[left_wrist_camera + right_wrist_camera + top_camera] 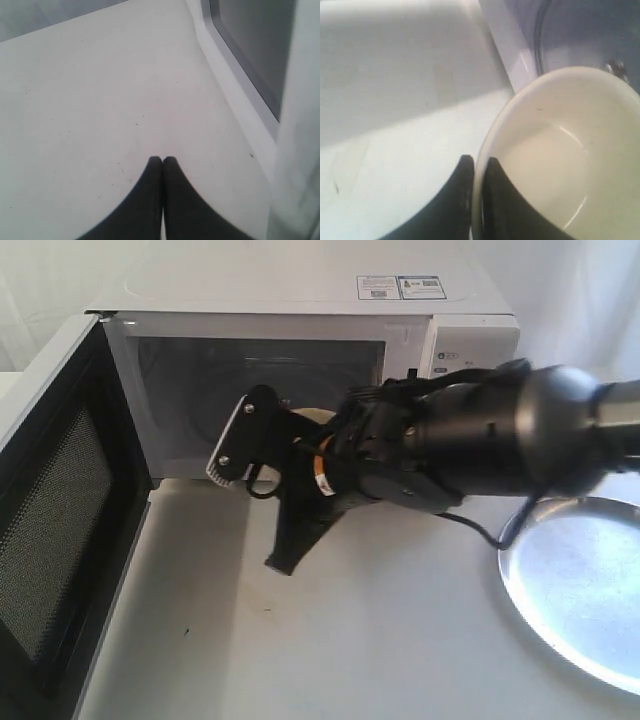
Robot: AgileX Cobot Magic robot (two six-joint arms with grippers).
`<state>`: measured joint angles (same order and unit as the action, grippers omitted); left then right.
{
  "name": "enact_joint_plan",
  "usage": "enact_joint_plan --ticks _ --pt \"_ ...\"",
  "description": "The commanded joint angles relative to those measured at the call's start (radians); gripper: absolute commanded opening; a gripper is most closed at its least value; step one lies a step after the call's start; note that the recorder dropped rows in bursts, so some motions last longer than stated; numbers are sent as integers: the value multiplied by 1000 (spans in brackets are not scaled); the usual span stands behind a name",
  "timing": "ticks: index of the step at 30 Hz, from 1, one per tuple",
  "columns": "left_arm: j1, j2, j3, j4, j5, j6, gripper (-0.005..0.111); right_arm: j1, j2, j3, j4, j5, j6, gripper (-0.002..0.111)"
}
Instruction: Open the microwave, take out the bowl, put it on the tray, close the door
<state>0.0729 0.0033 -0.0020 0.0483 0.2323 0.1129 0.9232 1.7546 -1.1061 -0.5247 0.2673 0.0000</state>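
The white microwave stands at the back with its door swung wide to the left, black mesh inner face showing. My right gripper is shut on the rim of the cream bowl, one finger inside and one outside, at the mouth of the cavity. In the exterior view the black right arm hides most of the bowl. The silver tray lies at the right. My left gripper is shut and empty over the table, beside the door's outer window.
White tabletop spreads in front of the microwave, between the open door and the tray. A black cable hangs from the right arm near the tray's rim.
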Motion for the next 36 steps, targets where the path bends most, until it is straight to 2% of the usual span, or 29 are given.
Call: enact_joint_plan --ticks 1,4,6,9,11,15,19,24,33,36 --pt "-4 -3 2 -4 0 -4 0 -2 -128 66 -45 342 94 0" --pt "-4 -3 2 -4 0 -4 0 -13 -156 116 -201 541 288 0" --pt "-4 -3 2 -4 0 -4 0 -17 -157 161 -352 661 485 0" --pt "-4 -3 2 -4 0 -4 0 -17 -157 242 -507 774 732 0" --pt "-4 -3 2 -4 0 -4 0 -20 -157 291 -538 764 838 0" --pt "-4 -3 2 -4 0 -4 0 -20 -157 377 -595 646 919 0" --pt "-4 -3 2 -4 0 -4 0 -20 -157 429 -742 620 1175 0" --pt "-4 -3 2 -4 0 -4 0 -20 -157 455 -773 595 1216 4" --pt "-4 -3 2 -4 0 -4 0 -20 -157 457 -782 538 1245 34" --pt "-4 -3 2 -4 0 -4 0 -17 -159 450 -805 544 1292 32"
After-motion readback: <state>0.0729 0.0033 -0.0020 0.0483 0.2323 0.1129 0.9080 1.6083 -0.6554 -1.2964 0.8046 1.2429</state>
